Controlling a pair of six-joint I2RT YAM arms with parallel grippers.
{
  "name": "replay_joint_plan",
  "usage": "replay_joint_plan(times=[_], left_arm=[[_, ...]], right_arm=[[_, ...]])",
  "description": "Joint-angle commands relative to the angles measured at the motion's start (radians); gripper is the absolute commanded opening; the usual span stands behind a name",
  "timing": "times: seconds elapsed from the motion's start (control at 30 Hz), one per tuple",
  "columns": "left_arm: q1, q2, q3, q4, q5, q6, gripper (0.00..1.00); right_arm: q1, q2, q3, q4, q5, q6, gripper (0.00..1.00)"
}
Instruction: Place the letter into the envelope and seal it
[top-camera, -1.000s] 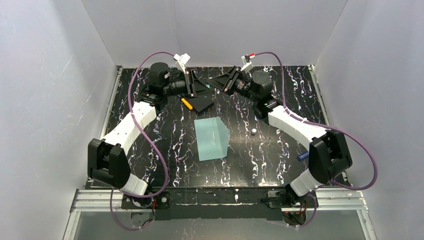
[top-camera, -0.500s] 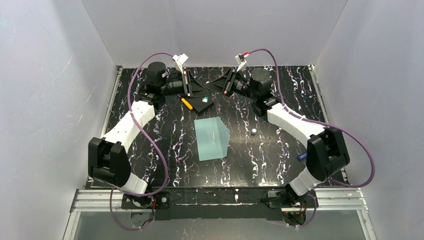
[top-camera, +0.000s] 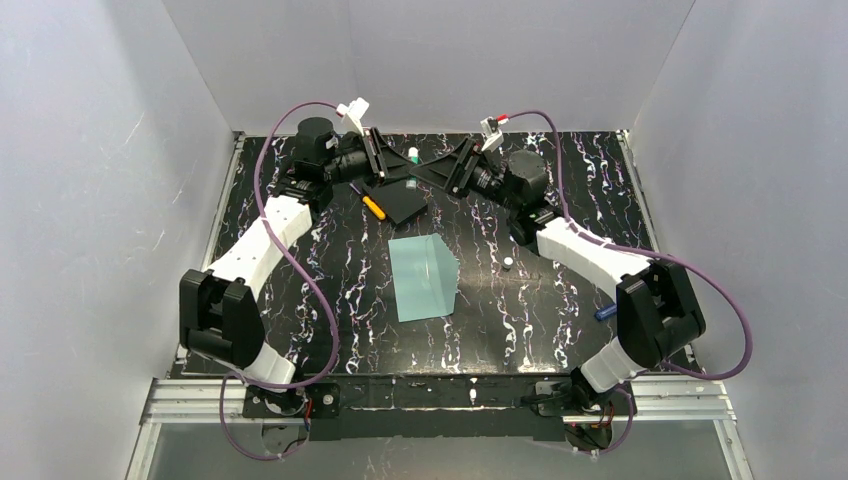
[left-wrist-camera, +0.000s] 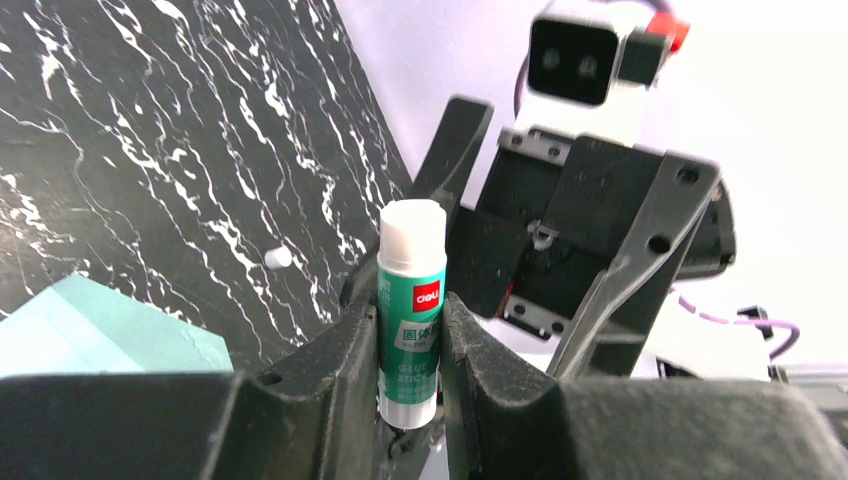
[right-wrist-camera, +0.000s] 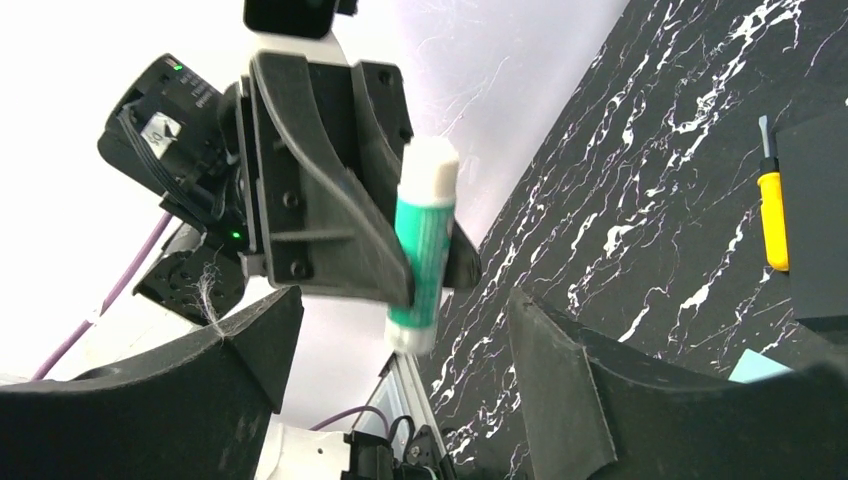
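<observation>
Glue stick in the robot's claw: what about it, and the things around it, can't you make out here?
glue stick: small label print blurred.
letter: seen in no view; whether it lies inside the envelope cannot be told.
blue object at the right edge of the table, top view: too small to identify.

The 2 arms, left arm (top-camera: 262, 235) and right arm (top-camera: 590, 250), wear white link shells between black joint housings, each trailed by a purple cable (top-camera: 258, 175). The left gripper (left-wrist-camera: 410, 340) and right gripper (right-wrist-camera: 400, 335) have matte black, wedge-shaped fingers. A white camera block (left-wrist-camera: 585, 65) with 2 dark lenses tops the right wrist.
</observation>
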Motion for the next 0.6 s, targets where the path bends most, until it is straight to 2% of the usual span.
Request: replay_joint_plan(times=[0.0,0.07,0.27,0.57], left_arm=[[0.001,0.005,0.069,0.016,-0.105,-0.051,0.0],[0.001,0.009,0.075,0.02,-0.11,-0.065,0.0],[0.002,0.013,0.071,0.042,-0.093,-0.098,0.0],[0.001,-0.001,0.056,0.065,-0.078,-0.105,0.0]], right_arm=[[0.015,-0.046,-0.017,0.065,0.028,0.006,0.81],[0.023,-0.043,0.0,0.026,0.033,-0.012,0.77],[0.033,-0.006,0.067,-0.004,0.023,-0.02,0.55],[0.034,0.035,0.082,0.053,0.025,0.048,0.46]])
